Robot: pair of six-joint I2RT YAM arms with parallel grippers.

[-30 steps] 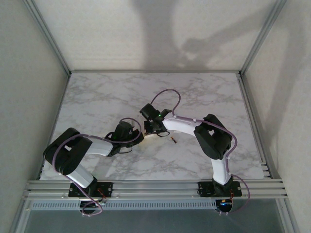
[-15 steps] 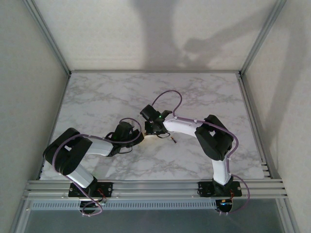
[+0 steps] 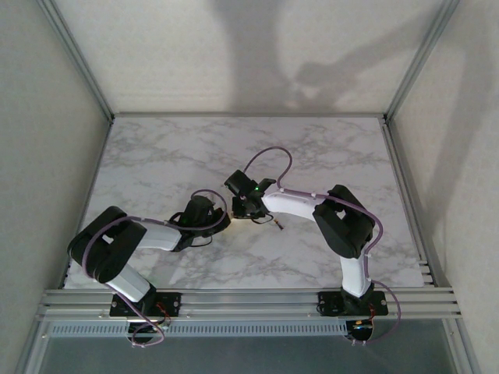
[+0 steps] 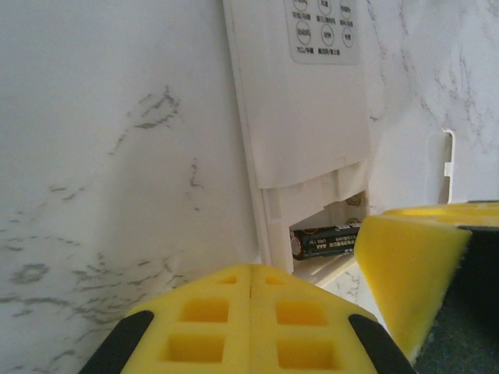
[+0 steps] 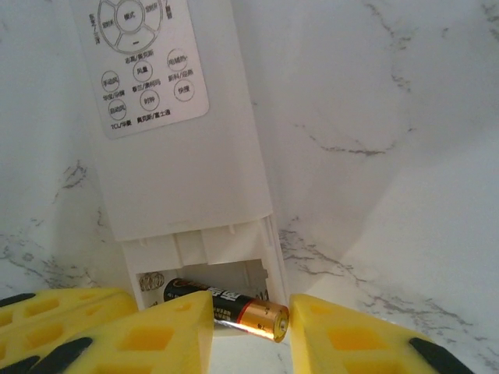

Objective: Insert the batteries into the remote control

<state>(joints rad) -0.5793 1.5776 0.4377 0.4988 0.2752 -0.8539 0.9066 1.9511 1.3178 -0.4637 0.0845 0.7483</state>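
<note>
With the left fingers clenched shut at the remote control's end, the right fingers stood parted over a battery seemingly half-seated in the bay, probably needing a downward press.

White remote control laid on the marble surface, battery bay uncovered at its near end, one dark battery seated crosswise inside, left gripper pads pressed together just before it, second yellow pad set beside the bay.

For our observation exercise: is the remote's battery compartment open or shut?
Open: the compartment of the remote control is uncovered, a battery partly inside.
</note>
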